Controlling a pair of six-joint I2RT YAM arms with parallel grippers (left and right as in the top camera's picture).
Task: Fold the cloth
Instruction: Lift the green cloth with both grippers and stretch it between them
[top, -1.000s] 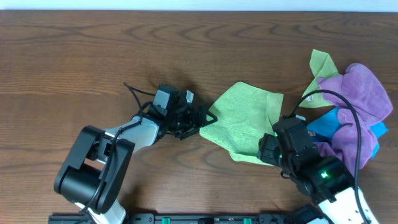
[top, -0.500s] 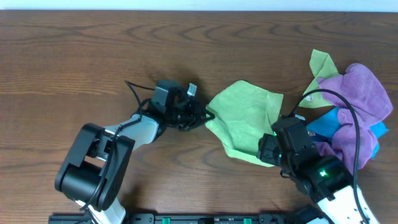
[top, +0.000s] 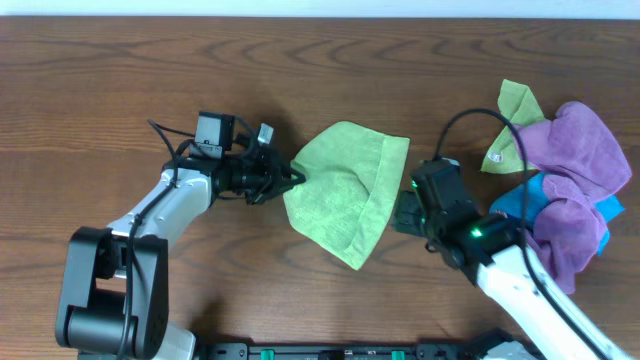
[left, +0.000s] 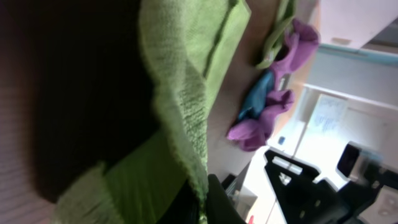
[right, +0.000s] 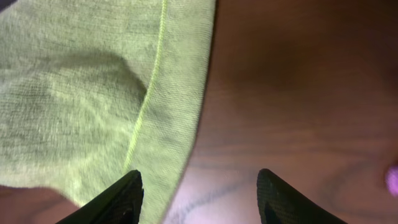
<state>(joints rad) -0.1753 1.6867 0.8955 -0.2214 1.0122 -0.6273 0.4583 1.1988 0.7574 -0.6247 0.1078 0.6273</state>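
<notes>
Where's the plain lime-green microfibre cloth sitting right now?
Overhead view: the plain lime-green microfibre cloth lies mid-table, its left corner pinched in the left hand, with the open right hand beside its right edge.

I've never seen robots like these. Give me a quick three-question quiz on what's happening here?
1. True or false: the left gripper is shut on a corner of the cloth.
2. The right gripper is: A) open at the cloth's edge; B) clamped on a purple cloth; C) lifting a cup.
3. Fill in: seen from overhead, the heap of spare cloths lies at the table's ___ end.
Key: 1 true; 2 A; 3 right.
</notes>
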